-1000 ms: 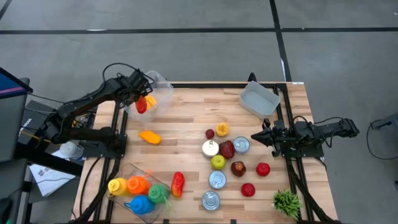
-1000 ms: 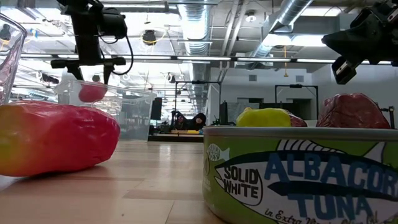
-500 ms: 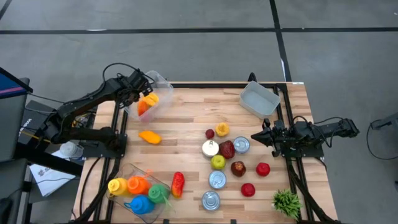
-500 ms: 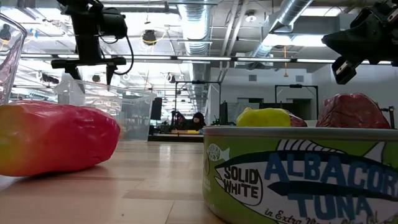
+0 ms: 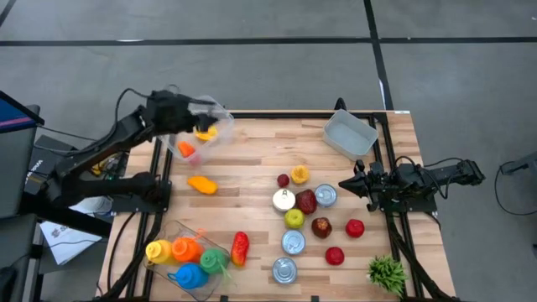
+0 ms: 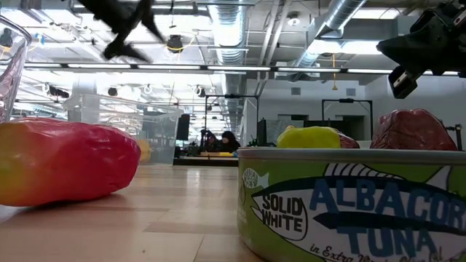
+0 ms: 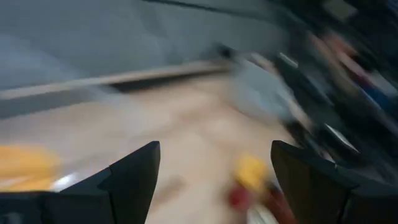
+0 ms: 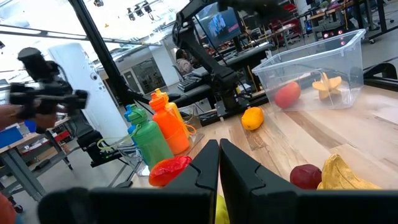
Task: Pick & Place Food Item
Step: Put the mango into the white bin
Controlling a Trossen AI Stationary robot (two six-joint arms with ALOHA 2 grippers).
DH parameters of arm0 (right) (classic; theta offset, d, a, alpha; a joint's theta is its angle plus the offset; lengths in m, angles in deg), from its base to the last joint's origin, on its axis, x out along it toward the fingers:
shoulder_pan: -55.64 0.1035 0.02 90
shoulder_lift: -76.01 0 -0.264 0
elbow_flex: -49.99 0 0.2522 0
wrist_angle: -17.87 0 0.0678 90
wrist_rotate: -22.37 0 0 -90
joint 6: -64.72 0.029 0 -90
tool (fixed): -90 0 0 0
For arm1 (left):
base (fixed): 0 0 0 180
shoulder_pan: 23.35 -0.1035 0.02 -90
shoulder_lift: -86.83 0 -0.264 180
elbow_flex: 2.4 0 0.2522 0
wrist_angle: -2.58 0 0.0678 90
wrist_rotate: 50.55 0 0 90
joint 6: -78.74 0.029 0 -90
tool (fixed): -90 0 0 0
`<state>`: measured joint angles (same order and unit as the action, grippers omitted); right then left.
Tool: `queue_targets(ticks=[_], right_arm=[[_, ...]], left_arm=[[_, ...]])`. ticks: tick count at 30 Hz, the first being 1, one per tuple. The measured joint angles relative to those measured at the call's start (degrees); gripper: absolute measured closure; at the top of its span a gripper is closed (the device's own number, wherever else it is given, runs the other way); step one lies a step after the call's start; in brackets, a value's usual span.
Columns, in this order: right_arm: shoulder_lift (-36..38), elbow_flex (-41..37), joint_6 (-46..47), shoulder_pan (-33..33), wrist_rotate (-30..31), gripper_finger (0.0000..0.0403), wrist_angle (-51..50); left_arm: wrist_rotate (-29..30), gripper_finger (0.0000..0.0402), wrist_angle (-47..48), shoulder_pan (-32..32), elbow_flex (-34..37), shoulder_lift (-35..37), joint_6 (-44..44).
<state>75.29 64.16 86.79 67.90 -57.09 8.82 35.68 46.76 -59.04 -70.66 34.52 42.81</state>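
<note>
Over the table's far-left corner hangs the left gripper [image 5: 191,107], arm folded at the elbow and reaching in from the left edge, fingers [image 7: 134,177] partly open with nothing between them. Just beneath, inside the clear bin [image 5: 220,115], sits a red food item [image 5: 185,149] beside a yellow piece [image 5: 203,132]. Off at the right edge waits the right gripper [image 5: 345,184], forearm stretched level toward the cans [image 5: 325,195], fingers [image 8: 205,163] pressed together, holding nothing. Between bin and bottles [image 5: 186,250] lies an orange item [image 5: 201,184] on bare wood.
</note>
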Motion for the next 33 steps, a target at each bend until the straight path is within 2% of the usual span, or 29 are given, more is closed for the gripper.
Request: queue_targets(ticks=[2,4,8,13,22,33], right_arm=[[0.02,-0.01,0.02,-0.01,0.00,0.0393,0.00],[0.02,0.02,0.00,0.00,0.00,0.0393,0.00],[0.01,0.01,0.00,0.01,0.00,0.0393,0.00],[0.02,0.02,0.00,0.00,0.00,0.0393,0.00],[0.02,0.01,0.01,0.00,0.00,0.0393,0.02],[0.02,-0.01,0.02,0.00,0.00,0.0393,0.00]], left_arm=[[-4.89,0.0107,-2.07,5.36,-0.01,-0.18,4.72],[-5.89,0.0107,-2.63,11.95,-0.03,-1.23,9.61],[0.66,0.0108,1.62,23.89,-0.24,-5.32,16.03],[4.62,0.0108,16.22,30.76,-3.45,-14.47,20.53],[5.98,0.0107,30.42,32.33,-4.40,-27.66,32.85],[6.77,0.0107,31.51,31.94,-3.62,-37.88,44.22]])
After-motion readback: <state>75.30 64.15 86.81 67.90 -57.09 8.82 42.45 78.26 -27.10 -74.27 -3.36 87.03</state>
